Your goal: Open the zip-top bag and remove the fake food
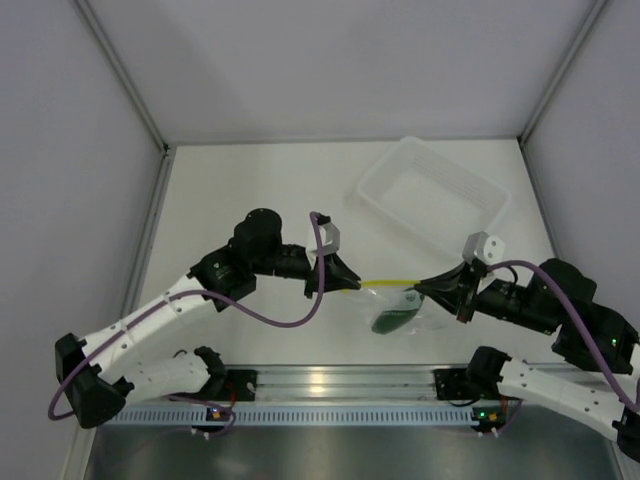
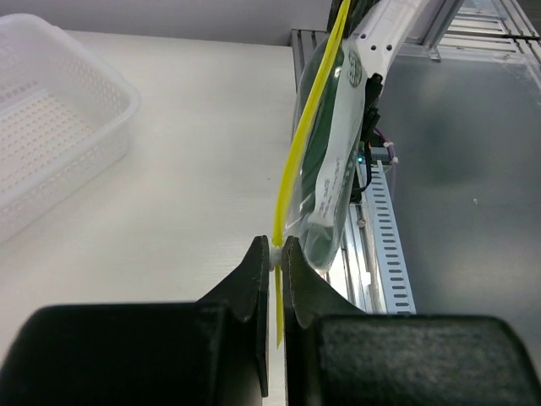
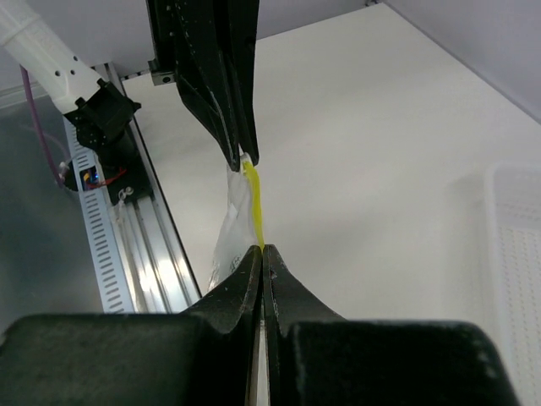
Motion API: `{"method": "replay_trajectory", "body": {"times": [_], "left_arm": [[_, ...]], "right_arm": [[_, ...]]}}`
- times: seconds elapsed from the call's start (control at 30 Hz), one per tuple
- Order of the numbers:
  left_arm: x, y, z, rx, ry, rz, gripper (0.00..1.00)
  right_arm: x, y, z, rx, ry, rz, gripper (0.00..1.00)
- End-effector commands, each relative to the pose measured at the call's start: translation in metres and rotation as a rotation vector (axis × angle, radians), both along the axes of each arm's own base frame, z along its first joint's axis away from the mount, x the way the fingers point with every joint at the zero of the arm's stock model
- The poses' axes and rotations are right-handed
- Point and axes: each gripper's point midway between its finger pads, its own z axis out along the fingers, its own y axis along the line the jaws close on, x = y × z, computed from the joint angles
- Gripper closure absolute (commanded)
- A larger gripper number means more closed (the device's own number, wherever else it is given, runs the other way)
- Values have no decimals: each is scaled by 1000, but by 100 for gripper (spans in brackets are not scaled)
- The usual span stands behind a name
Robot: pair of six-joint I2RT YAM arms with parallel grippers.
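The clear zip-top bag (image 1: 405, 312) hangs above the table between my two grippers, its yellow-green zip strip (image 1: 385, 284) stretched straight between them. The dark green fake food (image 1: 388, 321) lies inside the bag at the bottom. My left gripper (image 1: 352, 284) is shut on the strip's left end; in the left wrist view (image 2: 275, 251) the strip (image 2: 306, 118) runs away from its jaws beside the bag (image 2: 334, 161). My right gripper (image 1: 424, 288) is shut on the strip's right end, as the right wrist view (image 3: 263, 251) shows with the strip (image 3: 253, 203).
A rigid clear rectangular bin (image 1: 432, 192) stands at the back right, beyond the bag; it also shows in the left wrist view (image 2: 51, 127). The aluminium rail (image 1: 330, 380) with the arm bases runs along the near edge. Grey walls enclose the table.
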Motion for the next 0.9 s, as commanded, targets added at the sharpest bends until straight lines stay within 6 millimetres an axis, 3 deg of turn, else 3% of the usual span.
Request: {"method": "replay_trajectory", "body": {"times": [0.0, 0.33, 0.53, 0.63, 0.7, 0.8, 0.87], "left_arm": [[-1, 14, -6, 11, 4, 15, 100], [-5, 27, -8, 0, 7, 41, 100], [-11, 25, -3, -10, 27, 7, 100], [-16, 20, 8, -24, 40, -45, 77], [-16, 18, 11, -25, 48, -61, 44], [-11, 15, 24, -43, 24, -44, 22], [-5, 13, 33, -55, 4, -21, 17]], "right_arm": [[-4, -19, 31, 56, -73, -34, 100], [-11, -29, 30, 60, -77, -31, 100], [-19, -20, 30, 78, -79, 34, 100], [-26, -6, 26, 75, -74, 113, 100], [-25, -2, 20, 60, -68, 126, 100], [-25, 4, 15, 47, -67, 147, 100], [-28, 6, 14, 45, -71, 171, 100]]}}
